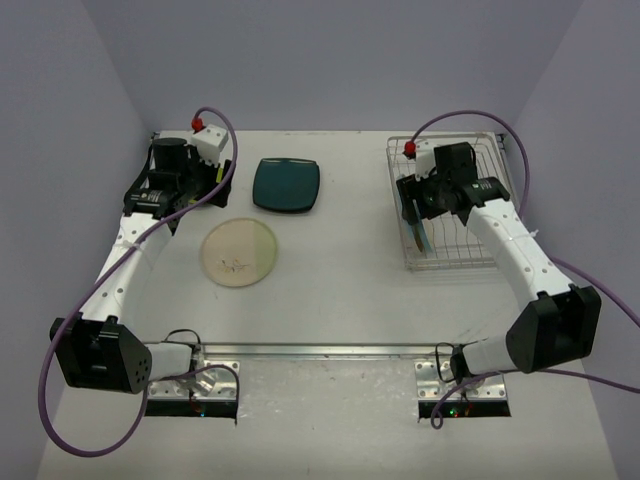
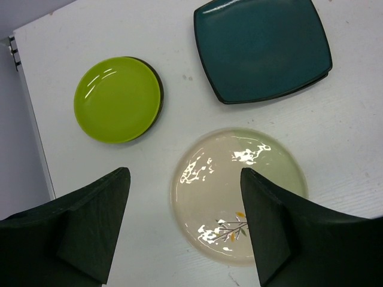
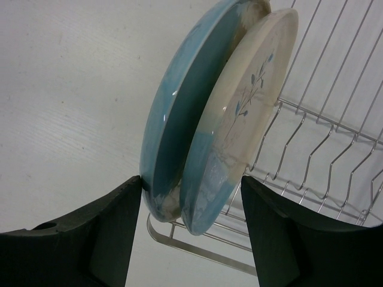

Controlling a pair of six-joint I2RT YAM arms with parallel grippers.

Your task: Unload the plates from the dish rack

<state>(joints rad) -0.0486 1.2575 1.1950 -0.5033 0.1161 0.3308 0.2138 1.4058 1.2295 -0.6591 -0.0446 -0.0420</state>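
The silver wire dish rack [image 1: 455,264] stands at the far right. Two plates stand upright in it: a pale blue plate [image 3: 179,101] and a cream-and-light-blue plate with a leaf sprig [image 3: 248,107]. My right gripper [image 3: 191,224] is open, with its jaws astride the lower edges of both plates. Its left finger [image 3: 116,221] touches the blue plate's rim. My left gripper [image 2: 185,224] is open and empty above the table. Below it lie a lime-green plate [image 2: 118,99] stacked on a dark one, a dark teal square plate [image 2: 262,48] and a cream sprig plate [image 2: 233,179].
In the top view the teal plate [image 1: 287,185] and the cream plate [image 1: 240,252] lie left of centre, and the left arm [image 1: 165,185] hides the green plate. The rack's divider wires [image 3: 323,161] run to the right of the plates. Walls close in the table's left, right and back.
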